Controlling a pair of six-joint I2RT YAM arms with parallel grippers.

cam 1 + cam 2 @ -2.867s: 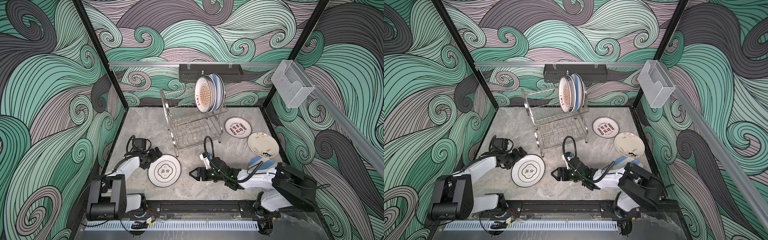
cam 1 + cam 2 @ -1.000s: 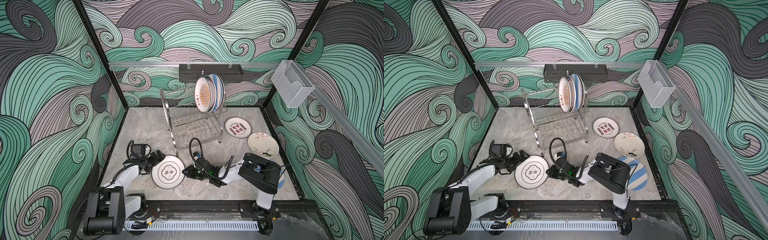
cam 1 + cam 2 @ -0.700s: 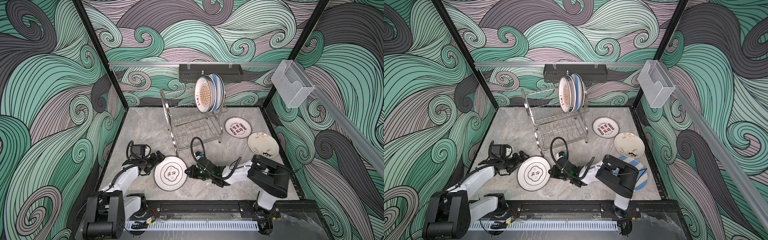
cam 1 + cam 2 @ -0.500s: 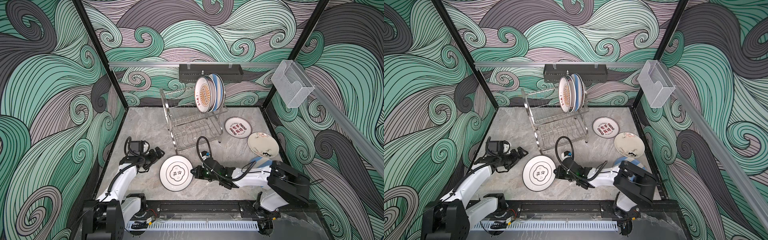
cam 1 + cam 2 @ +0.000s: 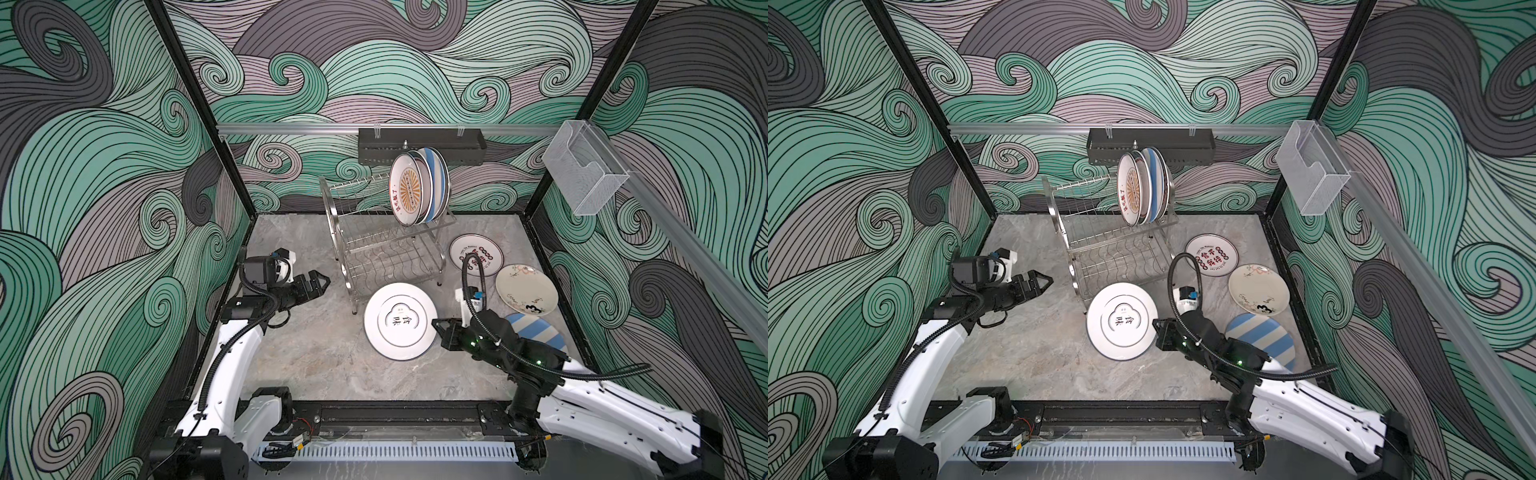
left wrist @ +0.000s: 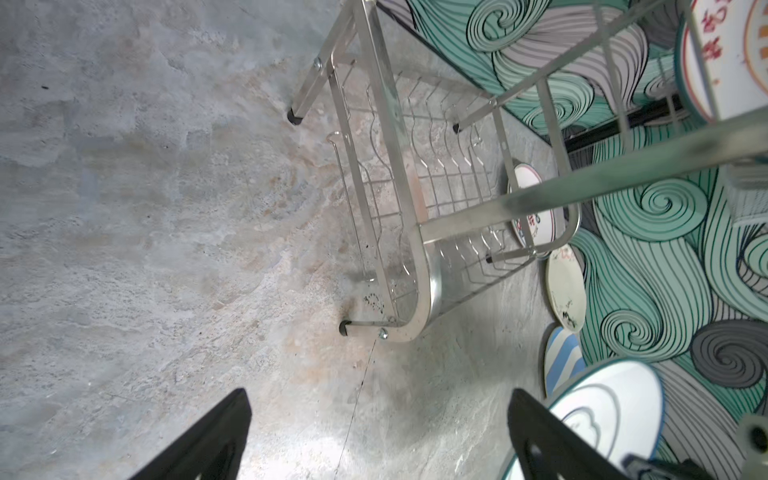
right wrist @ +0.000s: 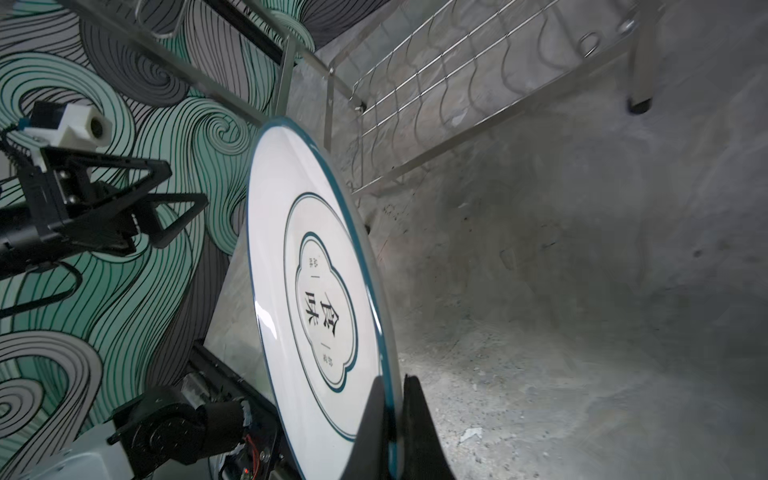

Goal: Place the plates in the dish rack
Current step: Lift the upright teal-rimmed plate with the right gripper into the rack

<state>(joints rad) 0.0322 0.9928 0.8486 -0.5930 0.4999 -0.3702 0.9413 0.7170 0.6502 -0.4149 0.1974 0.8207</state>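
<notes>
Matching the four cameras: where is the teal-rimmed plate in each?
In a top view: plate centre, before the rack.
In a top view: plate also centre, pinched by the right gripper.
Left wrist: partly shown, past the rack's foot.
Right wrist: foreground, rim between fingers.
Landmark: the rack.

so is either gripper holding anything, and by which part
The right gripper pinches the teal-rimmed plate by its rim; the left gripper holds nothing.
</notes>
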